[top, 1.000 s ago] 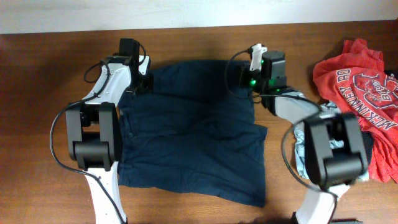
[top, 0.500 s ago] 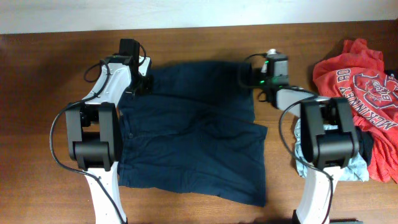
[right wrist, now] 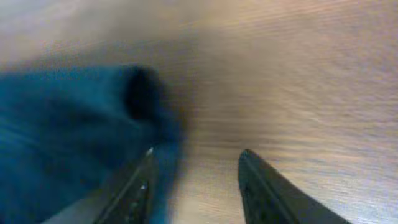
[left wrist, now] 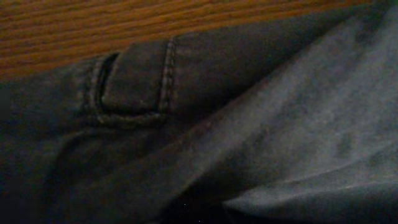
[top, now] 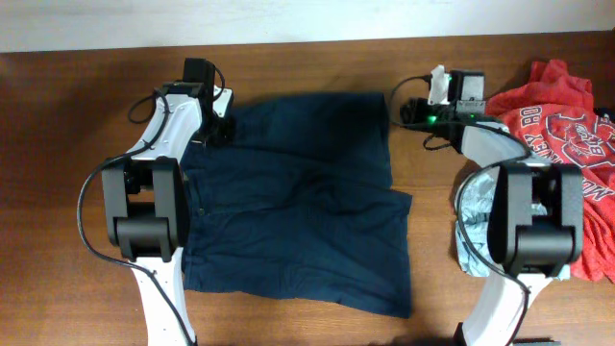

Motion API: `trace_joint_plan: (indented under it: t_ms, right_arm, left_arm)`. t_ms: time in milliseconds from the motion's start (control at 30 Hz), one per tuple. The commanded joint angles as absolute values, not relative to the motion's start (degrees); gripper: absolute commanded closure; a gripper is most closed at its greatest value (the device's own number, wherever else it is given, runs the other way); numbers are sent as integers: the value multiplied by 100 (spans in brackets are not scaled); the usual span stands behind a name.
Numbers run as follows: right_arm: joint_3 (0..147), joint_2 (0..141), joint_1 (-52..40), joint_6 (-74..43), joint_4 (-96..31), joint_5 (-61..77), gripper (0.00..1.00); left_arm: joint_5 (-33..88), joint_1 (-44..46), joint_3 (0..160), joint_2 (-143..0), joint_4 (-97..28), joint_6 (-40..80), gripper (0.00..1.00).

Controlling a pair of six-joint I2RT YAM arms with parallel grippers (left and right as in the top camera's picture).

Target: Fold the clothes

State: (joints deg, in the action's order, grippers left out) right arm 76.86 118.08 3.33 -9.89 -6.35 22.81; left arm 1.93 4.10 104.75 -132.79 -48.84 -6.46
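Clothes (top: 298, 192), dark blue and soft, are seen spread out flat on the brown wooden table (top: 77, 115). They are laid in the middle, between the two arms.

The left gripper (top: 219, 130) is set down at the far left corner of the clothes. It is closed. Its fingers are not shown by its own camera. Only dark cloth, a sewn belt loop (left wrist: 134, 81) and a strip of wood are seen there, very close up. So it cannot be told if any cloth is pinched.

The right gripper (right wrist: 196, 155) is held just off the far right corner of the clothes, over bare wood. Its two fingers are spread apart, and nothing is held between them. The blue edge of the clothes is seen just beside one finger.

A red shirt (top: 553, 125) with white letters is piled at the right side of the table, well apart from the clothes. A light blue cloth (top: 469, 235) is seen by the right arm's base.
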Motion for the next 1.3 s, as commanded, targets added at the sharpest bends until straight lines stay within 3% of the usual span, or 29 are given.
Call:
trace_joint_plan:
  t_ms: [0,233,333,533,1000,1267]
  right_arm:
    - [7808,11616,279,-976,-469,3435,48]
    - [7806,11745,-8,-829,-952,3336,47]
    - [7806,11749,-123,-574,-738,3024,42]
    - [7806,12031,-370,-609,-165,2073,42]
    - [7808,12499,-379,-838,692,2106,43]
    - [7808,12650,-379,-1317,1380,2502,58]
  left_arm:
    - [132,414,10571,-13465,-4875,-742,99]
    - [132,473,10571,-13465,-4893,-742,98]
    - [132,480,10571,-13465,-4888,-742,98]
    - [132,506,10571,-13465,-4890,-742,98]
    - [285,572,10656,-13402,-5037,-742,98]
    - [390,1070,10833,-12822,-5776,-716,96]
